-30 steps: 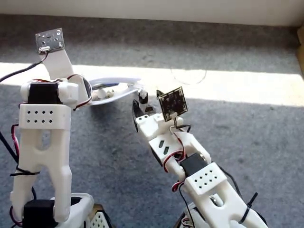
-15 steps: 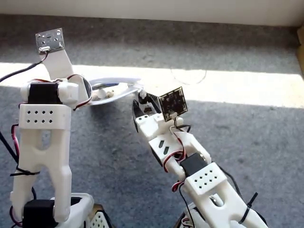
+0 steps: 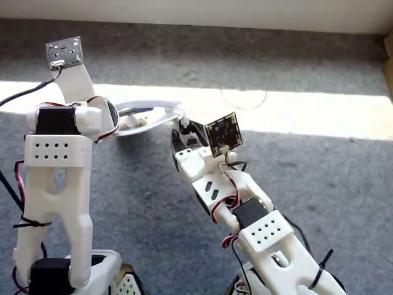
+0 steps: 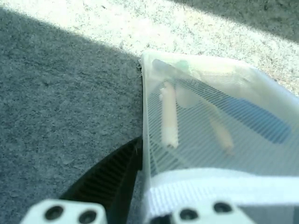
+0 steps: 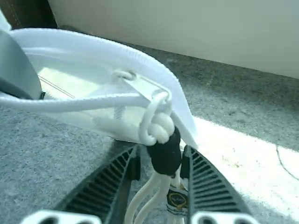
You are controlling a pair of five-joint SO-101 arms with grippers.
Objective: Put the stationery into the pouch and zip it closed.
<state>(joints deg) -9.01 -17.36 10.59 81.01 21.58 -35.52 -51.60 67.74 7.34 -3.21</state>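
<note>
**Pouch held by the left arm, mouth open, pull cord between the open right jaws**

We see the white mesh pouch [image 3: 150, 110] [image 4: 210, 135] [image 5: 93, 51] held up over the left half of the grey carpet [image 3: 319, 178], nearer the carpet's far edge than its near one. It sits at the line where the sunlit band [image 3: 319, 114] meets the shade. Through the mesh we make out the stationery [image 4: 168, 112]: a cream stick, a thinner cream one beside it, a blue piece and something greenish near the top corner.

The pouch's mouth gapes, with its two zipper tapes apart on the side away from the slider [image 5: 140, 88]. From the slider hangs a white pull cord [image 5: 156, 123] that runs through a black bead [image 5: 164, 151].

The right gripper [image 5: 161, 154] [image 3: 184, 132] has its jaws part open around that bead, one ribbed jaw on each side of it.

The left gripper [image 4: 140, 186] grips the pouch by its white-banded edge. One black jaw lies along the outside of the mesh, and the other is hidden behind the fabric.

Beyond the pouch, a thin clear loop [image 3: 245, 98] lies on the sunlit band. A pale wall [image 3: 196, 12] runs along the carpet's far edge.
</note>
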